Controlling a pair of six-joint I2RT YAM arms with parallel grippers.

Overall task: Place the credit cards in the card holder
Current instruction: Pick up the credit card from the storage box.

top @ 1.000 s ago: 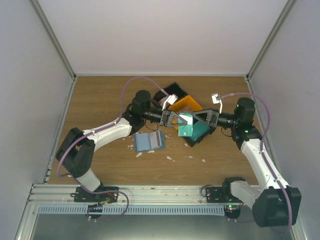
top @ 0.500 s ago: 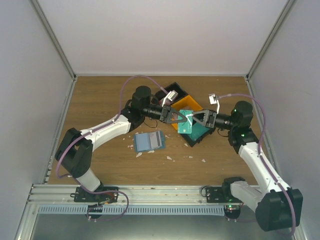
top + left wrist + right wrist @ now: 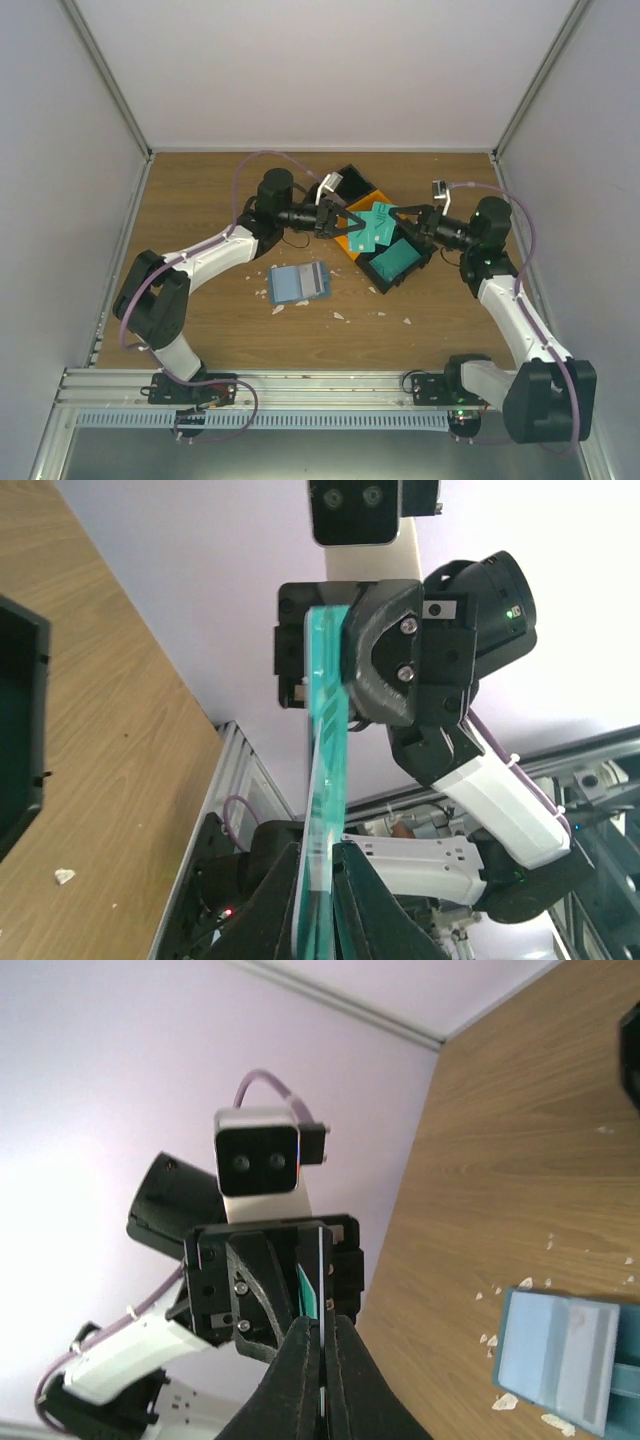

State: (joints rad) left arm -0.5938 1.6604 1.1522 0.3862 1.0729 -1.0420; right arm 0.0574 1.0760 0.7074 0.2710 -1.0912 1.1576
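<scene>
Two thin teal cards hang in the air over the trays, overlapping. My left gripper (image 3: 356, 226) is slightly open around one and my right gripper (image 3: 399, 216) is shut on the other. In the left wrist view one card (image 3: 325, 730) shows edge-on between my left gripper's (image 3: 322, 858) jaws, with the right gripper (image 3: 388, 670) beyond it. In the right wrist view the other card (image 3: 321, 1260) shows edge-on in my right gripper (image 3: 321, 1330). The blue card holder (image 3: 298, 282) lies open on the table; it also shows in the right wrist view (image 3: 565, 1355). No red or white cards show.
An orange tray (image 3: 352, 242) and black trays (image 3: 349, 179) sit under the grippers. A thick green-teal block (image 3: 399, 261) lies in the near black tray. White scraps (image 3: 340, 315) are scattered on the wood in front of the holder.
Both grippers have moved toward the back of the table with a teal card held in each. The cards now sit farther back, tilted. The card holder has not moved.
</scene>
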